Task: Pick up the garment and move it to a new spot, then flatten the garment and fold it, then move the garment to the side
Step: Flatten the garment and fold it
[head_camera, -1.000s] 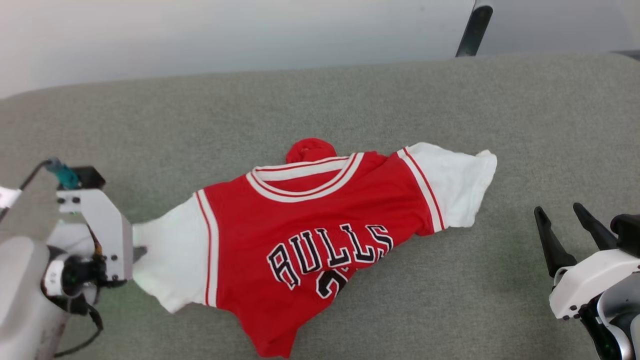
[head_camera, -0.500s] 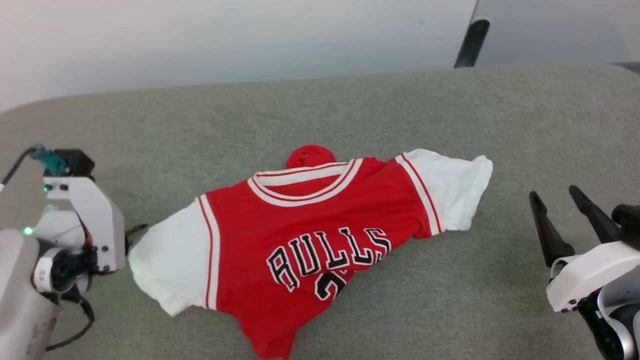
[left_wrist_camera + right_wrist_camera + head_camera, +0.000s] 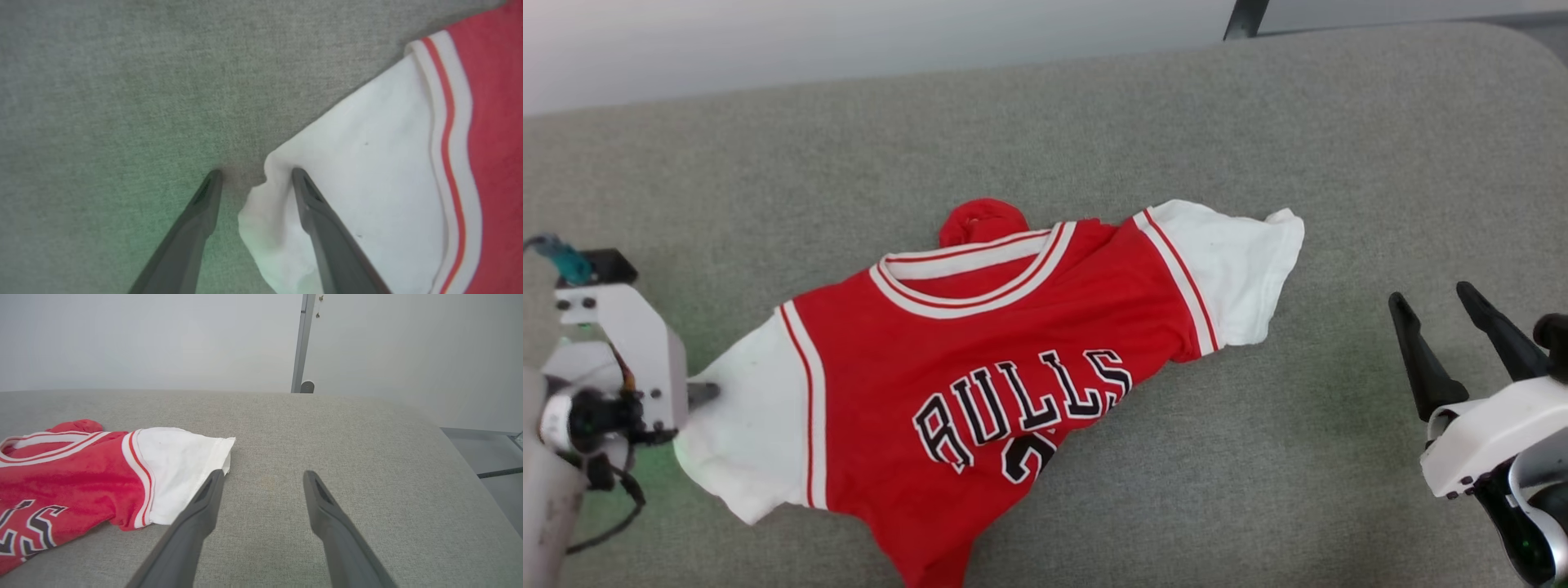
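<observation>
My left tool (image 3: pixel 255 173) is spread, straddling the sleeve edge at the left end of the shirt (image 3: pixel 980 343), which lies rumpled, chest up, on the grey worktop (image 3: pixel 1339 122). My right tool (image 3: pixel 1429 292) hangs spread, well right of the shirt. I judge flattening unfinished, with folding and moving aside still to do.

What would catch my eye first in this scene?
A red jersey with white sleeves and BULLS lettering lies rumpled on a grey surface. The left gripper stands open at one sleeve, the cuff's edge between its fingers; the right gripper hangs open, apart, at the right.
</observation>
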